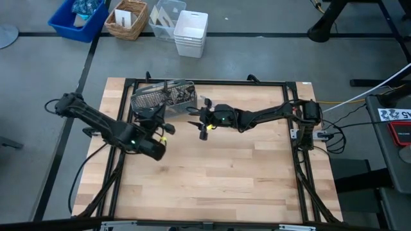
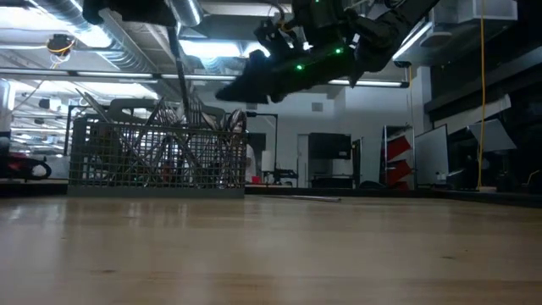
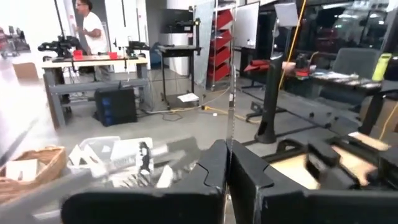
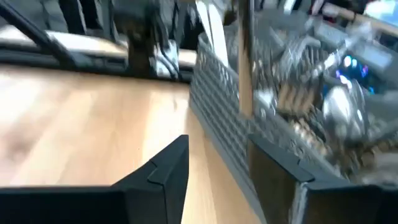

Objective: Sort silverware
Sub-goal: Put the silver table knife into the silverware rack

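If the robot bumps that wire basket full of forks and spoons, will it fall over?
Probably not. The wire-mesh caddy looks low and wide, sitting flat on the wooden table, so it would likely slide rather than tip. The silverware packed inside probably makes it heavy, and the tall handles would likely rattle.

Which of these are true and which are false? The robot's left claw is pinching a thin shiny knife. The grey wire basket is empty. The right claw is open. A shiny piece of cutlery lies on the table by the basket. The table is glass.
1. The left gripper pinches a thin shiny metal knife: true.
2. The grey wire-mesh rectangular caddy is empty: false, shiny silverware fills it.
3. The right gripper is open: true.
4. A slim metal piece lies on the table beside the caddy: true.
5. The table is glass: false, it is pale wood.
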